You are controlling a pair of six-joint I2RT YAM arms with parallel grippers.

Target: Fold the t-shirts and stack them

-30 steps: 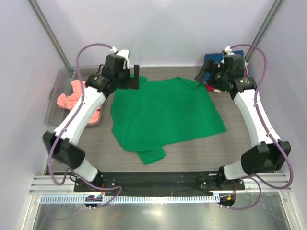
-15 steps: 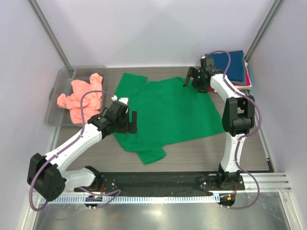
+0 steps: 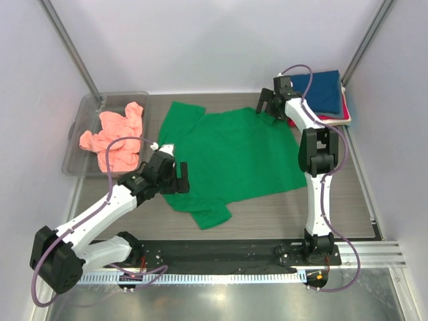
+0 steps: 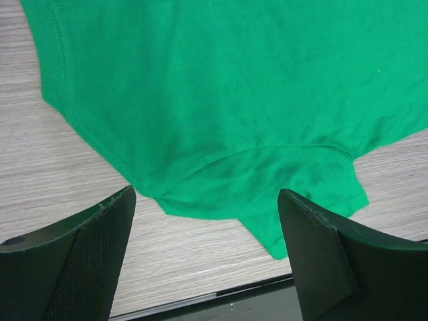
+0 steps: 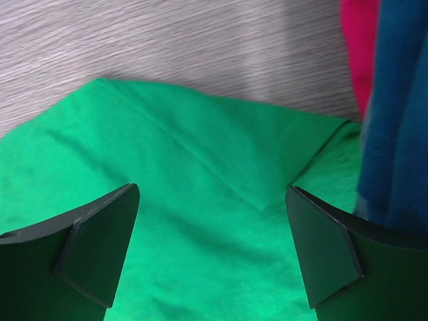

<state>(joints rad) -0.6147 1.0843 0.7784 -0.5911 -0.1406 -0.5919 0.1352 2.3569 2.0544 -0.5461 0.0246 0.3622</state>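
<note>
A bright green t-shirt (image 3: 231, 154) lies spread out flat in the middle of the table. My left gripper (image 3: 179, 177) hovers open over its near-left edge; the left wrist view has that hem and sleeve (image 4: 221, 100) between the wide jaws of my left gripper (image 4: 207, 194), untouched. At the shirt's far-right corner, next to the folded stack, my right gripper (image 3: 266, 105) is open. In the right wrist view a folded-over hem corner (image 5: 261, 194) lies under my right gripper (image 5: 212, 189). A salmon-pink t-shirt (image 3: 115, 137) sits crumpled in the bin.
A clear plastic bin (image 3: 79, 119) stands at the far left. A folded navy t-shirt (image 3: 324, 90) lies on a red one (image 3: 331, 119) at the far right corner, close beside the right gripper. A black base rail (image 3: 221, 251) runs along the near edge.
My left arm has swung from the shirt's far-left corner down to its near-left edge. My right arm has folded in toward the far-right corner. The shirt has not moved.
</note>
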